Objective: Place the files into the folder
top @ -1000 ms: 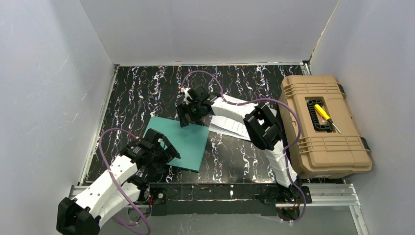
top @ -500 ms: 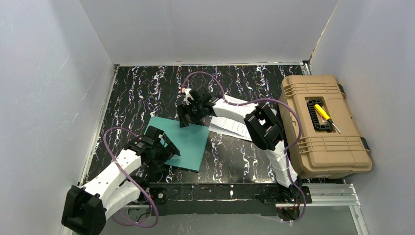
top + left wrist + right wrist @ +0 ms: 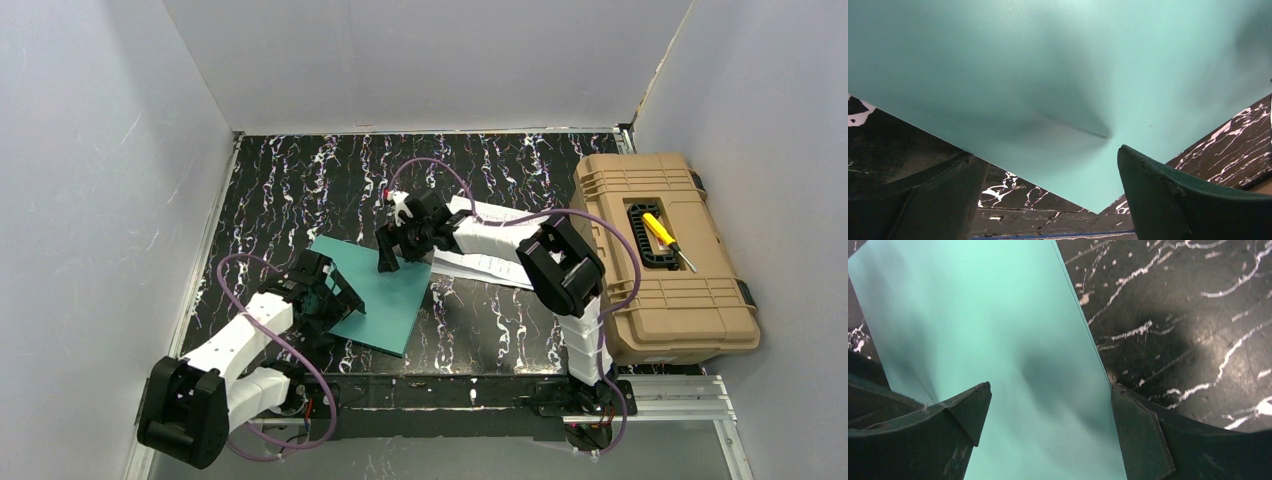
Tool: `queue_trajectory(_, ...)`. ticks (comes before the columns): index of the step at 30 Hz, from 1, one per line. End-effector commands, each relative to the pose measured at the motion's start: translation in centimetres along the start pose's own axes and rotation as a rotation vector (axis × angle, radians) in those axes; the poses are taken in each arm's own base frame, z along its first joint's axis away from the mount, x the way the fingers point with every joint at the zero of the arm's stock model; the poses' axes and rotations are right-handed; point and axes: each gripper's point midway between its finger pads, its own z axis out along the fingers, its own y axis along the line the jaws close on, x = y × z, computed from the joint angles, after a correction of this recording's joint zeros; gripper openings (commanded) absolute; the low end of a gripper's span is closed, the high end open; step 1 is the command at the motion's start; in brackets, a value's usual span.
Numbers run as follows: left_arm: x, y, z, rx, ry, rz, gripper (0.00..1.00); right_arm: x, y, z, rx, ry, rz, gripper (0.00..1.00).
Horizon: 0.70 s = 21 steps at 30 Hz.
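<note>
The teal-green folder (image 3: 375, 295) lies shut and flat on the black marbled table. My left gripper (image 3: 335, 297) hovers open at its near left edge. In the left wrist view one corner of the folder (image 3: 1058, 100) points down between the spread fingers (image 3: 1178, 200), and my left gripper (image 3: 1048, 167) holds nothing. My right gripper (image 3: 388, 262) is open over the folder's far right corner. There the folder (image 3: 998, 340) fills the gap of my right gripper (image 3: 1048, 392), with one finger (image 3: 1143, 435) at the folder's edge. The files (image 3: 490, 264), white printed sheets, lie right of the folder, partly under the right arm.
A tan toolbox (image 3: 690, 300) stands at the right side of the table, with a yellow screwdriver (image 3: 662, 236) in its lid recess. White walls close in the table on the left, back and right. Purple cables loop off both arms.
The right gripper has shifted a little right and nearer along the folder's far edge. The left arm's elbow has swung in to the right while its gripper stayed at the folder's edge.
</note>
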Motion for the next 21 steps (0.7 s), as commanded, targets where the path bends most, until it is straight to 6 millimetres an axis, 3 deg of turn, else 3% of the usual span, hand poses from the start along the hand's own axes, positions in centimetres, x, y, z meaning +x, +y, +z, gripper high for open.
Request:
queue_trajectory(1,-2.0,-1.9,-0.3,0.034,-0.051,0.058,0.98,6.1,-0.2,-0.8,0.011,0.136,0.114,0.99)
queue_trajectory(16,-4.8,-8.7,0.5,0.132,-0.005,0.219,0.94,11.1,-0.6,-5.3,0.094,0.096,0.193,0.99)
queue_trajectory(21,-6.0,-9.8,1.0,0.103,-0.001,0.250,0.92,12.3,0.1,-6.2,0.099,0.078,0.214,0.99)
